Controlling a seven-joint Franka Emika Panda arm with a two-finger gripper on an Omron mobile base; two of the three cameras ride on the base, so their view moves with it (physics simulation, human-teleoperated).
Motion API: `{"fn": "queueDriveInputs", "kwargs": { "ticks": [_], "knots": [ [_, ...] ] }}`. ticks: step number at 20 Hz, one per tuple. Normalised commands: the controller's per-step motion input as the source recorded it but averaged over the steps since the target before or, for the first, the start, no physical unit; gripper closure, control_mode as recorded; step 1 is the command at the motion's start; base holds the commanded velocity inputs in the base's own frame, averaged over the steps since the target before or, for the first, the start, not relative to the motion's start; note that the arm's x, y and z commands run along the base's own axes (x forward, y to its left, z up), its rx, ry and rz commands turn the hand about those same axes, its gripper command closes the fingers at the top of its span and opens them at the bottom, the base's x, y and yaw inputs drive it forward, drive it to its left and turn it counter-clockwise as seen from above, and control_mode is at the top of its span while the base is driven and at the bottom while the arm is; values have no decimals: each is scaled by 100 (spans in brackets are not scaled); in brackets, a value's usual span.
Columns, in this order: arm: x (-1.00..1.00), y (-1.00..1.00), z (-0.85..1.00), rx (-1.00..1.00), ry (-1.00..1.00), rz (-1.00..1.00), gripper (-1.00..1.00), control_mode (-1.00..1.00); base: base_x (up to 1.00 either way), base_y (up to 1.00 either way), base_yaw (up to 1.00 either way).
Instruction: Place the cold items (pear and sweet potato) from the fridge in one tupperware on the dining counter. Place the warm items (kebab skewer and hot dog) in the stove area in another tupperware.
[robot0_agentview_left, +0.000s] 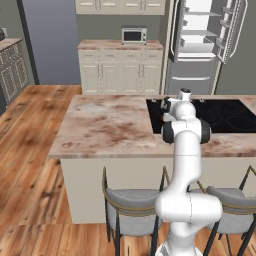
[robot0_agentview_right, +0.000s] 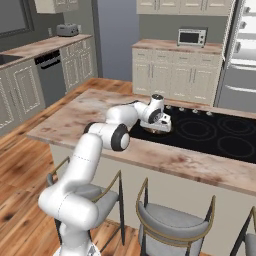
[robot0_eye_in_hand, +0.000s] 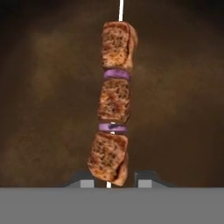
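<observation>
Kebab skewer (robot0_eye_in_hand: 113, 105) running up the middle of the hand view, three browned meat chunks split by two purple onion rings, thin white stick showing at the top and bottom. Lying on a dark brown surface, probably a pan, so placed for keeping warm in the stove area. Lowest chunk sitting between the two dark fingertips (robot0_eye_in_hand: 81, 180) of the claw (robot0_eye_in_hand: 113, 181), tips spread to either side with gaps, not yet pinching anything. Lined up this way, likely, so a squeeze across the meat catches the thick end rather than the slippery stick. In the right base view, claw (robot0_agentview_right: 159, 124) low at the left part of the black cooktop (robot0_agentview_right: 220, 132), centre of frame, over a small brownish pan (robot0_agentview_right: 155, 130) half hidden under the hand. In the left base view, hand at right of centre, at the cooktop's (robot0_agentview_left: 235, 117) left edge, pan hidden by the arm. Marbled tabletop (robot0_agentview_left: 105, 122) spreading to the left. Fridge (robot0_agentview_left: 202, 35) standing with door ajar at upper right of that view, ready for the cold items. Microwave (robot0_agentview_right: 191, 36) at top right of the right base view. Grey stools (robot0_agentview_right: 172, 220) along the bottom. Judged step: closing on the skewer before lifting.
</observation>
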Motion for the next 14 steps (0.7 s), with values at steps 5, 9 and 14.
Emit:
{"fn": "queueDriveInputs", "kwargs": {
  "ticks": [5,9,14],
  "knots": [
    [0,2,-7,-4,1,0,100,-100,0,0,0],
    [-12,1,12,-1,-7,0,100,-100,0,0,0],
    [-30,0,59,-4,-22,0,100,-100,0,0,0]
  ]
}}
